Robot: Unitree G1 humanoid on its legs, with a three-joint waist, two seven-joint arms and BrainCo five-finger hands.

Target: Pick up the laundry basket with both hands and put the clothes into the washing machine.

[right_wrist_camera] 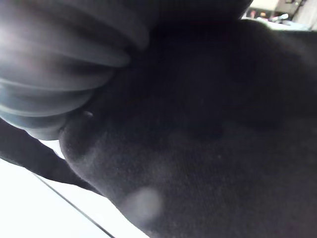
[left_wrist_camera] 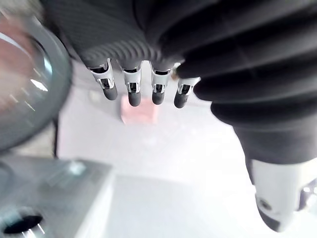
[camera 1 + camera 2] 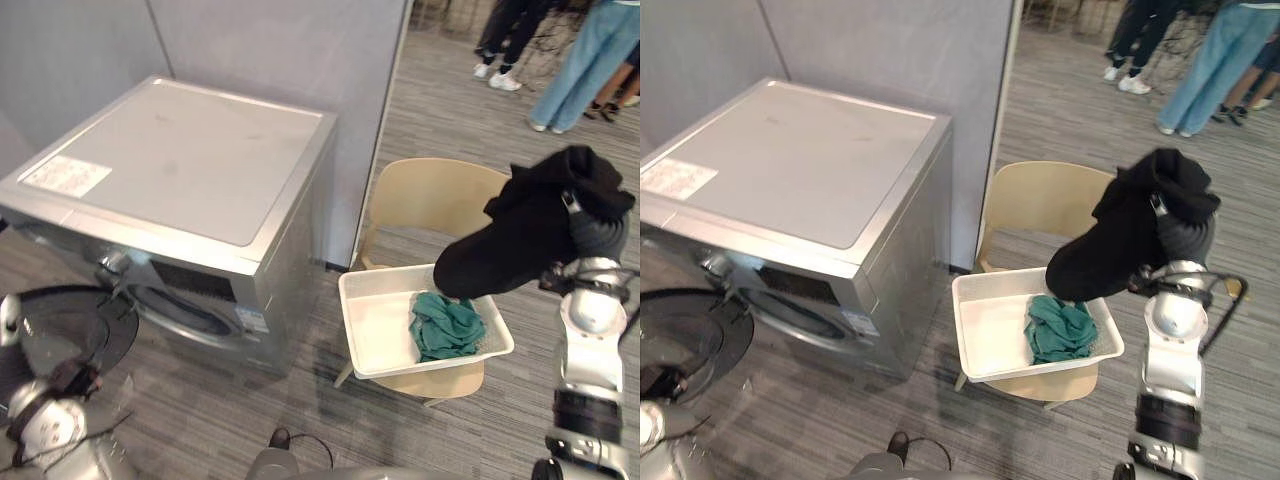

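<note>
Left eye view: the white laundry basket [image 3: 372,335] is seen resting on a beige chair [image 3: 430,195], just beside the silver washing machine [image 3: 190,160], and is held by neither hand. A green cloth [image 3: 445,325] lies in it. A black garment [image 3: 520,240] is draped over the raised right hand [image 3: 598,238], above the basket's far right corner. The fingers are mostly covered by the cloth, but they are closed on it. The machine's round door [image 3: 70,325] is swung open at the lower left. By judgement, the task is under way but no garment has been loaded: the black one is yet to be carried across, the green one is yet to be picked up, and the basket has not been lifted as asked.

Right eye view: the same layout is shown. A pale label [image 3: 675,178] is stuck on the machine's top and a small sticker [image 3: 862,322] on its front. The print on both is too small to be read. People's legs [image 3: 1220,60] are visible well behind the chair.

Left wrist view: the left hand [image 2: 132,93] is shown with straight, relaxed fingers, and nothing is held.

Right wrist view: black fabric is pressed close against the ribbed cover, and the fingers are hidden.
</note>
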